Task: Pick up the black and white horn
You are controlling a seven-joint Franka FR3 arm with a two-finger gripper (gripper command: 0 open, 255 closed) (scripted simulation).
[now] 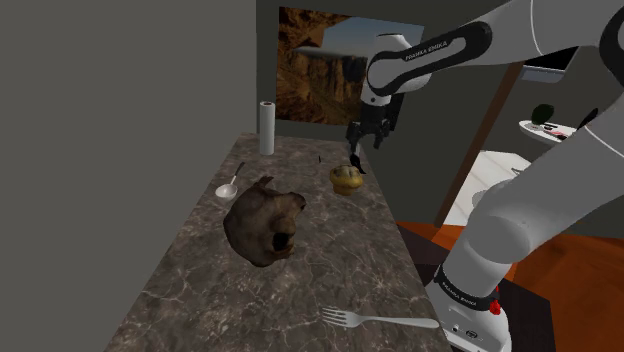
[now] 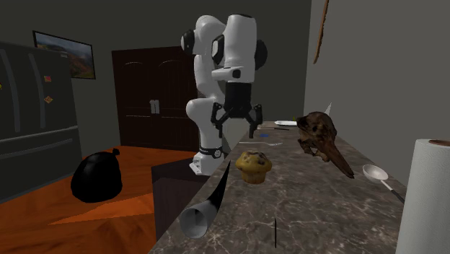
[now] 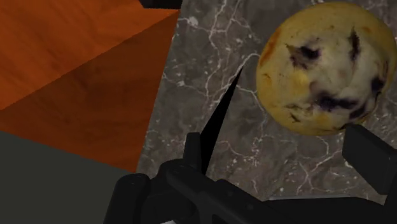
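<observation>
The claw (image 2: 234, 130) hangs open in mid-frame of the second exterior view, well above the desk (image 2: 317, 209), holding nothing. The horn (image 2: 213, 193) lies lower centre at the desk's edge, just beside the muffin (image 2: 254, 166), tip raised. This looks like the approach step. Next, descend and straddle the horn's body, avoiding the muffin.

"FRANKA EMIKA" on arm (image 1: 432, 50)

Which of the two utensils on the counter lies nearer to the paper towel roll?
The spoon, lying close to the paper towel roll; the fork lies far from it, near the arm's base.
</observation>
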